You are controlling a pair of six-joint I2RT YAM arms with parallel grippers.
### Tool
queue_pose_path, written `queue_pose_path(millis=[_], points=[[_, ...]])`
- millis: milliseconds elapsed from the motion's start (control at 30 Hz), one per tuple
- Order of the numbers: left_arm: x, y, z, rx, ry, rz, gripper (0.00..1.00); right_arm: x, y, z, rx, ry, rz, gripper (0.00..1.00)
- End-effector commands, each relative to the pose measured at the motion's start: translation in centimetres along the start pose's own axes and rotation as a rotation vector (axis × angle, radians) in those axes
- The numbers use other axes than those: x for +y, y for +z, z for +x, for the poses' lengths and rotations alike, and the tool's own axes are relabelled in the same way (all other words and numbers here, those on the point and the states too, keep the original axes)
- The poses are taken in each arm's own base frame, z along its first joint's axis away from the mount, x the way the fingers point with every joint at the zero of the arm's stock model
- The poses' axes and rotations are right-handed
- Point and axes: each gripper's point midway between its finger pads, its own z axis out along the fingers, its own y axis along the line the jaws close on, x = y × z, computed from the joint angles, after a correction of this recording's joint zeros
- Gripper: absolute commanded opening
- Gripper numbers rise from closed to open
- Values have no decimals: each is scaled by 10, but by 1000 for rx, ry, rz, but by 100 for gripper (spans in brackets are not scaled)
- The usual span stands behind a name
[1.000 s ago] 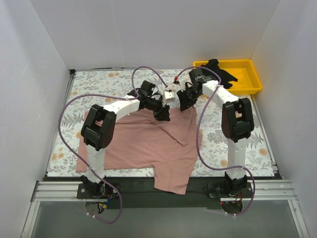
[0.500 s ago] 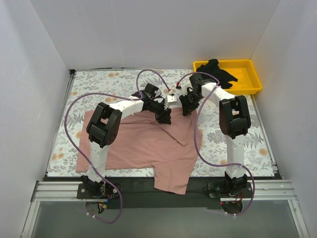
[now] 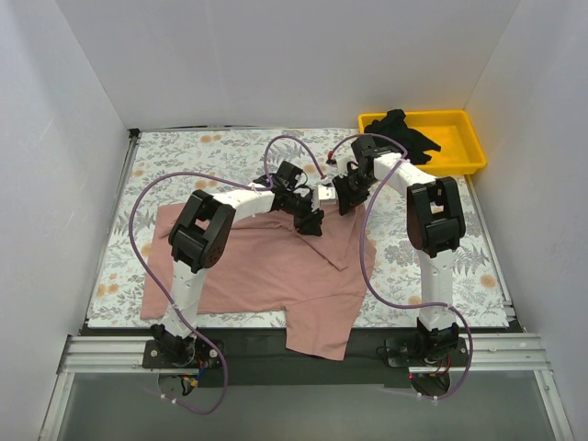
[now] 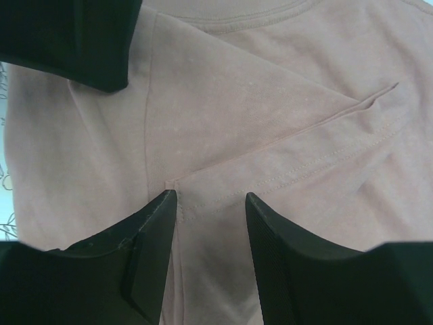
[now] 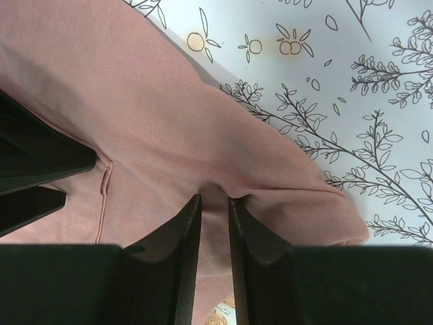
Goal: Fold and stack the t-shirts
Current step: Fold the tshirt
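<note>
The dusty pink t-shirt [image 3: 276,266] lies spread on the floral table cover, its lower part hanging over the near edge. The black t-shirt [image 3: 409,133] lies crumpled in the yellow bin. My left gripper [image 3: 310,223] is open, its tips low over a folded sleeve seam of the pink shirt [image 4: 270,135]. My right gripper [image 3: 346,197] is close to its right, at the shirt's far edge. Its jaws [image 5: 215,198] are nearly closed, with a bunched fold of pink cloth [image 5: 169,122] between them.
The yellow bin [image 3: 464,158] stands at the back right corner. White walls enclose the table on three sides. The floral cover [image 3: 184,152] shows along the back, left and right of the shirt. Purple cables loop above both arms.
My left gripper has moved down toward the pink shirt. The right gripper has shifted only slightly. The shirt's outline is about the same.
</note>
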Motion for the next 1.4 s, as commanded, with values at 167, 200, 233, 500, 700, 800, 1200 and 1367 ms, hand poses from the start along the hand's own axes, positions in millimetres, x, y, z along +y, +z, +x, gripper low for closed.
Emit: queue_pose_path(millis=[167,200,233,500,700,800,1200,1367], points=[[14,-2,-23,-34,121,-53,50,3,2,4,17,11,-12,29],[15,-1,-24,-35,127,-57,50,3,3,6,21,13,-13,29],[15,-1,-25,-38,130,-57,50,3,3,6,21,13,-17,29],[10,4,-16,-25,121,-39,41,2,5,6,26,9,-12,29],[-1,-7,-27,-42,139,-28,10,0,5,8,32,9,-9,29],[-10,-16,-34,-52,165,-21,0,0,6,7,33,9,-7,29],[-66,-41,-38,-46,220,46,0,-7,6,8,44,-3,27,29],[-91,-49,-18,-4,217,72,0,-9,4,7,40,-11,35,29]])
